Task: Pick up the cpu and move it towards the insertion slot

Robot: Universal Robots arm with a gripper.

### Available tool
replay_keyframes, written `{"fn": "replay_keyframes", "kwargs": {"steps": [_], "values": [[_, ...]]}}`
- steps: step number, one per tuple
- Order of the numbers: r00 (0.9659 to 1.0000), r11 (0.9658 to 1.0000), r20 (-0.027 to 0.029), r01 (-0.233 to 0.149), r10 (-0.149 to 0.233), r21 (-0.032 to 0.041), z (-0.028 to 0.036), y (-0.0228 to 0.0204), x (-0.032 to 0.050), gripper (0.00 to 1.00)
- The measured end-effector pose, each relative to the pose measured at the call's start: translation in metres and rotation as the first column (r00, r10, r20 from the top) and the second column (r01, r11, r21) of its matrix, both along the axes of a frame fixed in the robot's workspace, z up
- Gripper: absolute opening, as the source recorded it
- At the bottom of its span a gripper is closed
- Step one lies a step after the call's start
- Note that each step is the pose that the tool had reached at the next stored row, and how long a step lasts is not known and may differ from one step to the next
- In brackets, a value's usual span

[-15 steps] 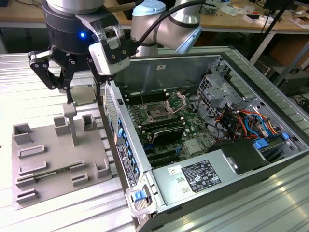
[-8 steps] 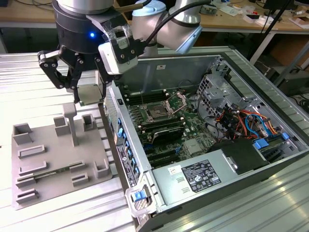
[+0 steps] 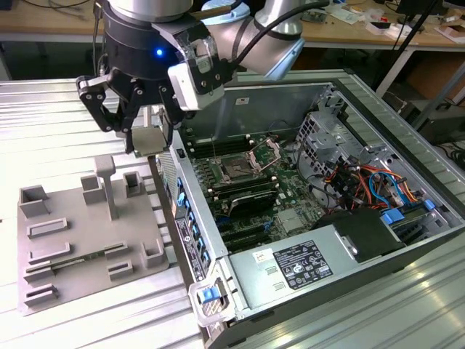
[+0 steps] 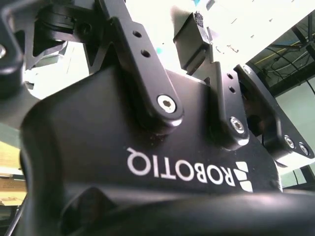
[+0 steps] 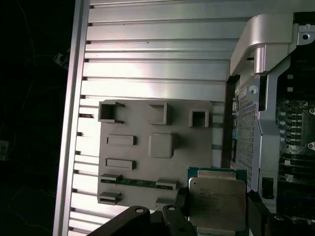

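Silver-topped, the cpu is sitting clamped between the black fingers of the gripper, which is hanging in the air above the gap between the grey plastic tray and the open computer case. Inside the case, the insertion slot is lying well apart from the chip, off toward the exterior view's right.

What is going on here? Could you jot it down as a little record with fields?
Holding: the tool is shut on the cpu, a flat silvery square, also seen in the first wrist view
Position: lifted above the edge between the grey tray and the open computer case
Destination: the insertion slot, metal-framed, on the board inside the case
Progress: cpu lifted, not yet over the slot
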State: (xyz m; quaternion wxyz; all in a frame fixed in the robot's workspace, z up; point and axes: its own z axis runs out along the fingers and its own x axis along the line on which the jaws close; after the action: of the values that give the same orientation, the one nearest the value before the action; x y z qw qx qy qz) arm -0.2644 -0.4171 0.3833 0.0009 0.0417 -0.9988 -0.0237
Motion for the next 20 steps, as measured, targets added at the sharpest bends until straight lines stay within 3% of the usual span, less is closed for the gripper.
{"fn": "replay_keyframes", "kwargs": {"steps": [20], "values": [[1.0, 1.0, 0.0, 0.0, 0.0, 0.0, -0.0003, 0.0, 0.0319, 0.55]]}}
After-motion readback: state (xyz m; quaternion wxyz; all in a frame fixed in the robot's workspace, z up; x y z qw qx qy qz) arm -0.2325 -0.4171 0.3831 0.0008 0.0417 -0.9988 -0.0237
